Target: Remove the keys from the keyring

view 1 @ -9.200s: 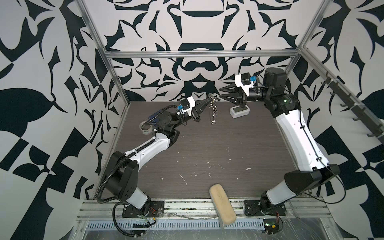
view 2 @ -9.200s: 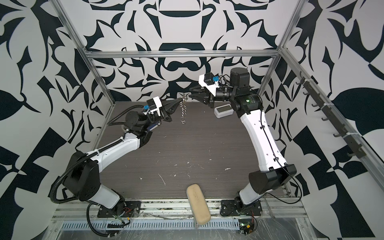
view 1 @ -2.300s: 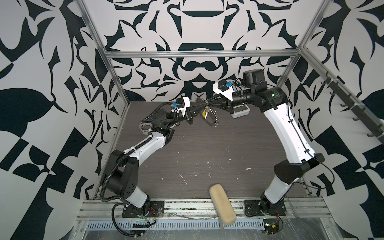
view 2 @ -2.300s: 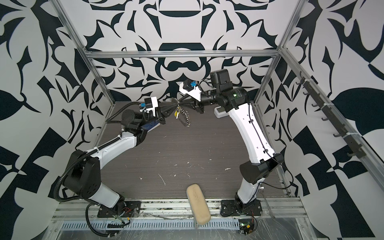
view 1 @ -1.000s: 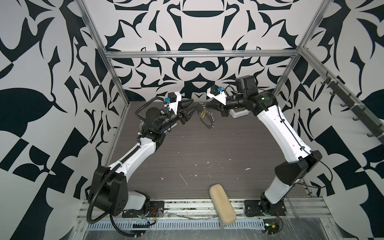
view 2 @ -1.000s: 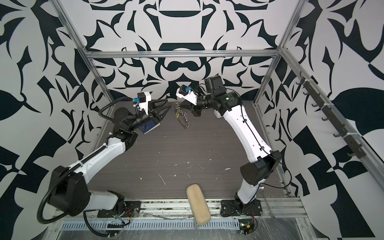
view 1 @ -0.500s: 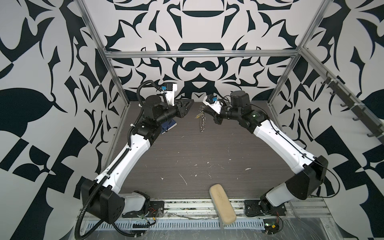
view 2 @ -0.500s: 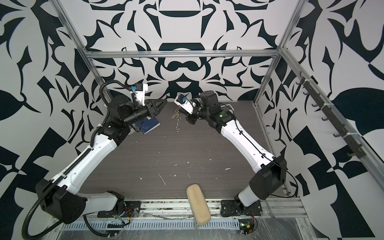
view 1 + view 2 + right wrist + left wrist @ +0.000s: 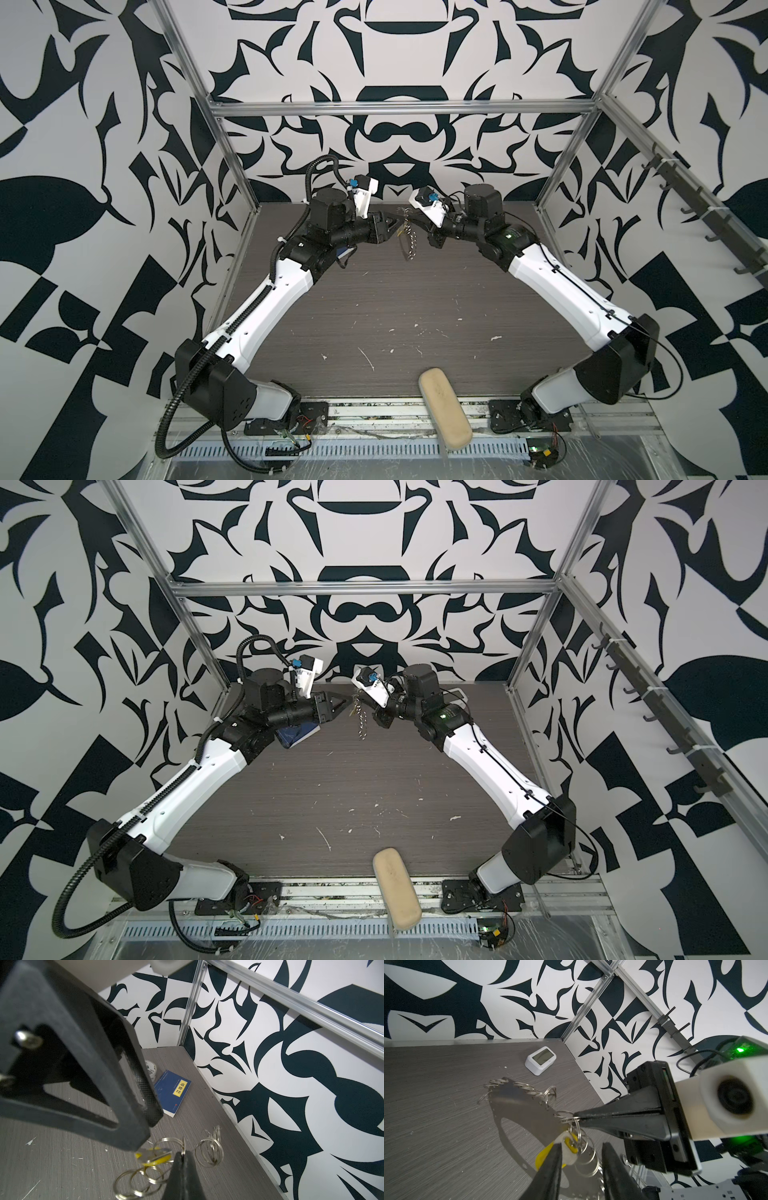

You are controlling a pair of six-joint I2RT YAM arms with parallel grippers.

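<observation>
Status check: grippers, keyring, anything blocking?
Right gripper shut on keyring, held above table. Left gripper open, near yellow key. Key not yet off. Path clear.

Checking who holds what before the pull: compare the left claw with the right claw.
The left claw stands open, its fingers not yet around the yellow key; the right claw is shut. The right claw pinches a ring of the keyring; the left claw grips nothing yet. Both are raised above the table, tips close together.
</observation>
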